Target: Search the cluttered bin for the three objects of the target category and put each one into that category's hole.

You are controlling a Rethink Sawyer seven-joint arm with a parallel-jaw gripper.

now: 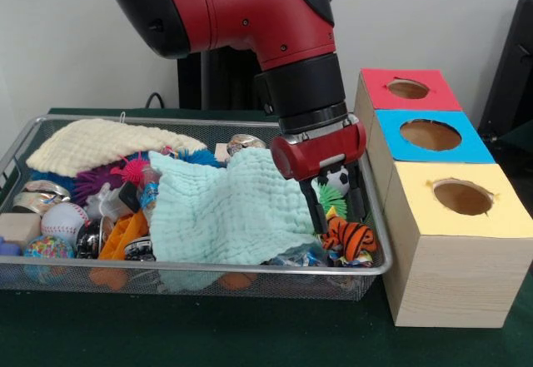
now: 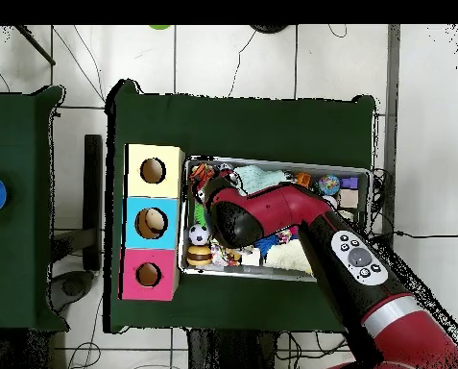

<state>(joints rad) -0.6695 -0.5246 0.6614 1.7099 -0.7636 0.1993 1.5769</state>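
Note:
My red gripper (image 1: 337, 215) is lowered into the right end of the wire bin (image 1: 166, 121), with its black fingers (image 1: 317, 210) apart. Between and behind the fingers are a small soccer ball (image 1: 337, 179) and a green spiky toy (image 1: 331, 198). I cannot tell whether either finger touches them. A striped tiger toy (image 1: 351, 237) lies just below the fingertips. Right of the bin stand three wooden boxes with holes: red (image 1: 408, 89), blue (image 1: 430, 135) and yellow (image 1: 462, 196). From overhead, the arm (image 2: 271, 213) hides the gripper; the soccer ball (image 2: 199, 235) shows beside it.
A mint cloth (image 1: 225, 209) covers the bin's middle and a cream cloth (image 1: 100, 142) lies at its far left. A baseball (image 1: 63, 220), a purple spiky ball (image 1: 94, 185), orange pieces (image 1: 125, 234) and cans crowd the left end. The boxes stand against the bin's right wall.

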